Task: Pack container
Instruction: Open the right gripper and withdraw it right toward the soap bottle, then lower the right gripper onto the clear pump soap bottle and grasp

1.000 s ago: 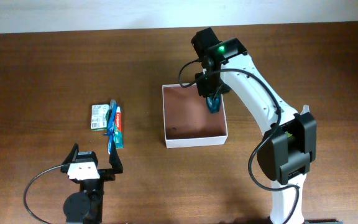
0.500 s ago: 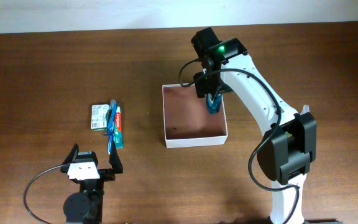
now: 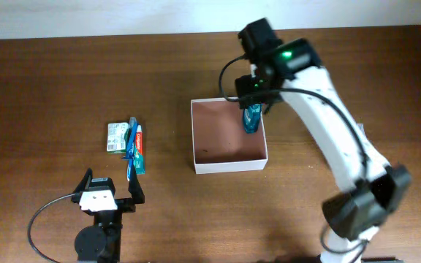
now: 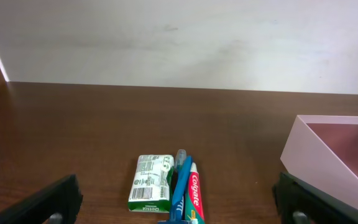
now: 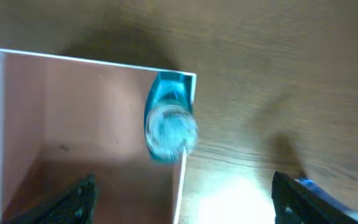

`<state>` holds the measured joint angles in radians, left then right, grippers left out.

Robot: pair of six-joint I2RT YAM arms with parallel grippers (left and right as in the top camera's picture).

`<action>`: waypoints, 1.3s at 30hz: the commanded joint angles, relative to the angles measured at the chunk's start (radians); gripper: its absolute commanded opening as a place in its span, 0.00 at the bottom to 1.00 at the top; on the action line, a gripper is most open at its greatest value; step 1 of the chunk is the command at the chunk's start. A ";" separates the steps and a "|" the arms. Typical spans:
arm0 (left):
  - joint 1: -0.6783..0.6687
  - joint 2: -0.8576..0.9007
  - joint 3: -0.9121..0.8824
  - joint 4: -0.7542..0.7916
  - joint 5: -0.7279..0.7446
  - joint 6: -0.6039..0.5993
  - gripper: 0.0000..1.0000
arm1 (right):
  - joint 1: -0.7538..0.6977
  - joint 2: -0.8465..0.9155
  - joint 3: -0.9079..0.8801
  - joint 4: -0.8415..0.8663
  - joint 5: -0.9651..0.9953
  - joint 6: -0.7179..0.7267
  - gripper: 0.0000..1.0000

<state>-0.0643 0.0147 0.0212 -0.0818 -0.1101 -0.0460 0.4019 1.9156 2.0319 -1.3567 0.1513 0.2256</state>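
The container (image 3: 229,165) sits on the brown table (image 3: 50,88), a little right of the middle in the overhead view. It is a shallow square box with thin white walls and a reddish-brown floor. A small teal bottle (image 3: 251,119) stands inside it, tucked into the corner that lies at the top right in the overhead view. In the right wrist view the bottle (image 5: 168,124) shows its round top and sits close against the two walls of that corner. That view is blurred, so whether the bottle stands straight or leans cannot be told. The rest of the container floor is bare.

The right gripper (image 3: 255,101) hangs over that same corner, above the bottle. Its jaws are spread wide, with the two dark fingers (image 5: 76,198) at the lower corners of its own view. Nothing is between them, and the bottle is clear of both.

The left gripper (image 3: 109,191) is near the front left of the table, well apart from the container. Its jaws are fully spread and it holds nothing. Just ahead of it lie a green packet (image 4: 150,190), a blue toothbrush (image 4: 180,185) and a tube of toothpaste (image 4: 193,194), side by side and touching.
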 commanded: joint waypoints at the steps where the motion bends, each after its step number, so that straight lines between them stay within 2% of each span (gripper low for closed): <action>1: 0.003 -0.009 -0.008 0.003 -0.010 -0.006 0.99 | -0.019 -0.125 0.061 -0.058 0.030 -0.011 0.82; 5: 0.003 -0.009 -0.008 0.003 -0.010 -0.006 0.99 | -0.088 -0.215 0.063 -0.150 0.030 -0.010 0.85; 13: 0.003 -0.009 -0.008 0.003 -0.010 -0.006 0.99 | -0.376 -0.258 0.041 -0.342 0.024 -0.010 0.89; 17: 0.003 -0.009 -0.008 0.003 -0.010 -0.006 0.99 | -0.475 -0.258 -0.010 -0.338 -0.049 -0.060 0.89; 24: 0.003 -0.009 -0.008 0.003 -0.010 -0.006 0.99 | -0.555 -0.258 -0.116 -0.302 -0.072 -0.118 0.89; 39: 0.002 -0.009 -0.008 0.003 -0.010 -0.006 0.99 | -0.561 -0.258 -0.438 -0.085 -0.072 -0.121 0.88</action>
<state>-0.0643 0.0147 0.0212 -0.0818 -0.1097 -0.0463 -0.1520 1.6554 1.6611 -1.4715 0.0849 0.1089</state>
